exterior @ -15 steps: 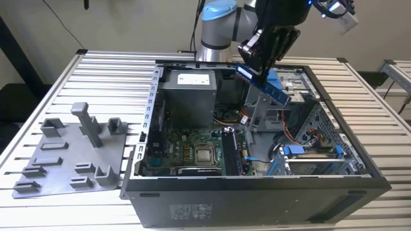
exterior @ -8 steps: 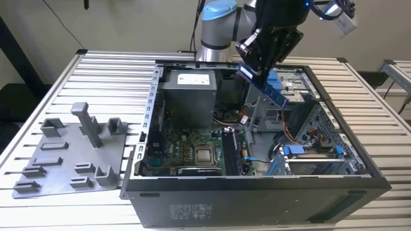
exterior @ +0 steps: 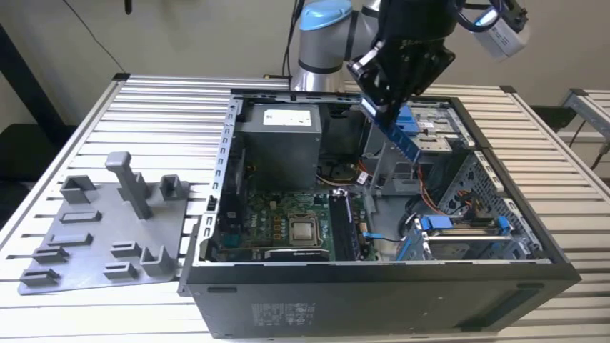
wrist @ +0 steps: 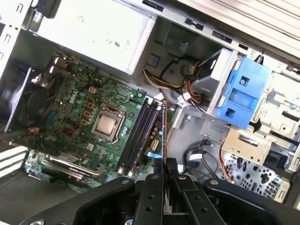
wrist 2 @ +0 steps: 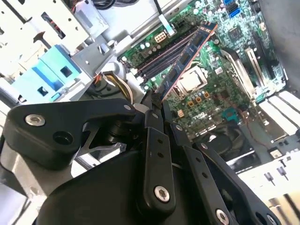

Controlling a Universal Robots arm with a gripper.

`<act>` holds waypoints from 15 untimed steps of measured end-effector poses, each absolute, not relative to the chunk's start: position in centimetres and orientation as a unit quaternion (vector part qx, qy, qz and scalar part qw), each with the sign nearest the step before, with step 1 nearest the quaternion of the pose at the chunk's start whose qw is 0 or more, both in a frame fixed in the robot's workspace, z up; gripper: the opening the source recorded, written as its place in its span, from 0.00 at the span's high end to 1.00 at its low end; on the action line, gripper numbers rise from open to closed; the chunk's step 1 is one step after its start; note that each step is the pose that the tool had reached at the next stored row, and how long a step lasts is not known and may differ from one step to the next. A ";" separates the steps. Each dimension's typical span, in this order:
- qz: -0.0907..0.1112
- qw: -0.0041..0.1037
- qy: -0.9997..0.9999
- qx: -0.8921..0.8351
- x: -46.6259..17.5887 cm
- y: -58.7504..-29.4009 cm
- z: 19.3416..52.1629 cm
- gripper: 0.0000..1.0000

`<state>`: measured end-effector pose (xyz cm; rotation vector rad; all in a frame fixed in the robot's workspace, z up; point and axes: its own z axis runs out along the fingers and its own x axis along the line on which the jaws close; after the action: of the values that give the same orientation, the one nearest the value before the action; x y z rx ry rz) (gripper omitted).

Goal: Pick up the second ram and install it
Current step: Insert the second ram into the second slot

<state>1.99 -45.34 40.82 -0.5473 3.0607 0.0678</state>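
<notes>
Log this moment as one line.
gripper: shut on long flat dark ram stick | position: above open black computer case | black memory slots: stick not seated

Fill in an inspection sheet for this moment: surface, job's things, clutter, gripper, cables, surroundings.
Surface: slatted metal table with an open computer case lying on it.
Job's things: memory stick held tilted above the case's inside, not yet seated; the memory slots lie on the green board below it.
Clutter: grey plate with posts and slots, on the table at the exterior view's left of the case.
Gripper: gripper shut on the memory stick between its ends.
Cables: bundle of coloured wires beside the power supply inside the case.
Surroundings: pale wall behind; another slatted table at the exterior view's right.
</notes>
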 end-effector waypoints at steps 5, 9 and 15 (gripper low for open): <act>0.021 0.016 0.991 -0.135 2.0 -45.3 40.8 0.86; 0.021 0.017 0.994 -0.102 2.0 -45.3 40.7 0.86; 0.020 0.017 0.998 -0.057 2.0 -45.3 40.7 0.86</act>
<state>1.99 -45.34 40.71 -0.1765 3.1020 0.0621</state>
